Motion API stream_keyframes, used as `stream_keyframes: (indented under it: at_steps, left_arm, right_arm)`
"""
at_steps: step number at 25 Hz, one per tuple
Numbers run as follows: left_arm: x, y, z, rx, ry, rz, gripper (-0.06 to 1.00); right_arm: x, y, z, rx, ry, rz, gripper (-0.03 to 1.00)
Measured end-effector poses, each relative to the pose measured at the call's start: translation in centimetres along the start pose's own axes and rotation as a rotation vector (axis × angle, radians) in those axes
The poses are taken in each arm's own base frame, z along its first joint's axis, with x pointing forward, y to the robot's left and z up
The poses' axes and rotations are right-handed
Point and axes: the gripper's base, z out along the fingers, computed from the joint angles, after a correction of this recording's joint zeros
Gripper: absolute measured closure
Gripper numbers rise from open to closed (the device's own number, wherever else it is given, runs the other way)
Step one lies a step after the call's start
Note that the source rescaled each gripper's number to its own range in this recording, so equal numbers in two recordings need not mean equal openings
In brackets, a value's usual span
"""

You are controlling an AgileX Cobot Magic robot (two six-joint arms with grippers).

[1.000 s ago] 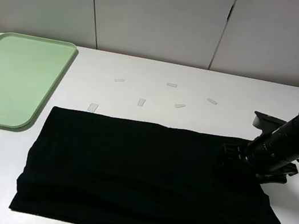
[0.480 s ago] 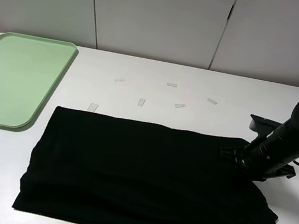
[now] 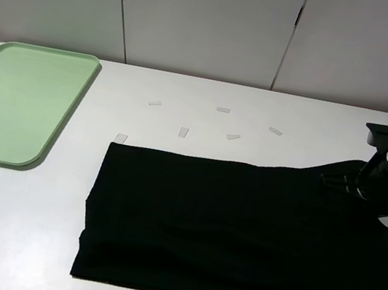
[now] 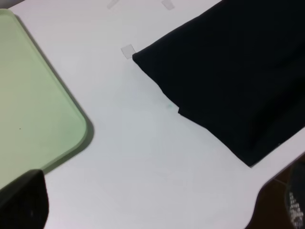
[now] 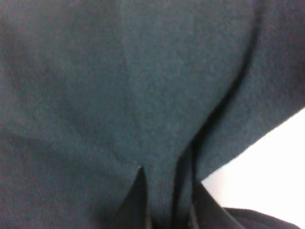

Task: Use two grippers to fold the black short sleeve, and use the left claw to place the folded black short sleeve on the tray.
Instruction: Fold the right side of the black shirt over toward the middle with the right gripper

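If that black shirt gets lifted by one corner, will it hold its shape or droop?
Probably droops: the black short sleeve puckers into soft folds where the right end effector pinches it. It lies flat in thin layers, so likely light and floppy.

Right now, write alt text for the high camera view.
A black shirt lies spread across a white table, its far right corner pinched in the right pincer. A green tray sits at the left, and small pale tape strips lie on the table behind the shirt.
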Motion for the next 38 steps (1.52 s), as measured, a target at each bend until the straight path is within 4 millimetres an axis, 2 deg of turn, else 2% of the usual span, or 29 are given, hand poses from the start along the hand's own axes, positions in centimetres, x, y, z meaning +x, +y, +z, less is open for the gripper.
stream_keyframes:
  at_steps: [3, 10, 11, 17, 22, 29, 38]
  left_arm:
    - [0.0, 0.0, 0.0, 0.0, 0.0, 0.0, -0.05]
    - [0.0, 0.0, 0.0, 0.0, 0.0, 0.0, -0.05]
    - [0.0, 0.0, 0.0, 0.0, 0.0, 0.0, -0.05]
    - [0.0, 0.0, 0.0, 0.0, 0.0, 0.0, -0.05]
    - [0.0, 0.0, 0.0, 0.0, 0.0, 0.0, -0.05]
    - [0.0, 0.0, 0.0, 0.0, 0.0, 0.0, -0.05]
    - [0.0, 0.0, 0.0, 0.0, 0.0, 0.0, -0.05]
  right_arm:
    - [0.4, 0.7, -0.8, 0.006, -0.001, -0.021, 0.94]
    - [1.8, 5.0, -2.2, -0.074, -0.028, -0.043, 0.94]
    - [2.2, 6.2, -2.4, -0.113, -0.029, -0.031, 0.94]
    - [2.6, 8.5, -2.8, -0.216, -0.067, -0.013, 0.94]
    - [2.8, 9.9, -3.0, -0.289, -0.101, 0.014, 0.94]
    - [2.9, 11.0, -1.9, -0.316, -0.085, 0.023, 0.94]
    - [3.3, 12.8, -0.9, -0.338, -0.116, -0.063, 0.94]
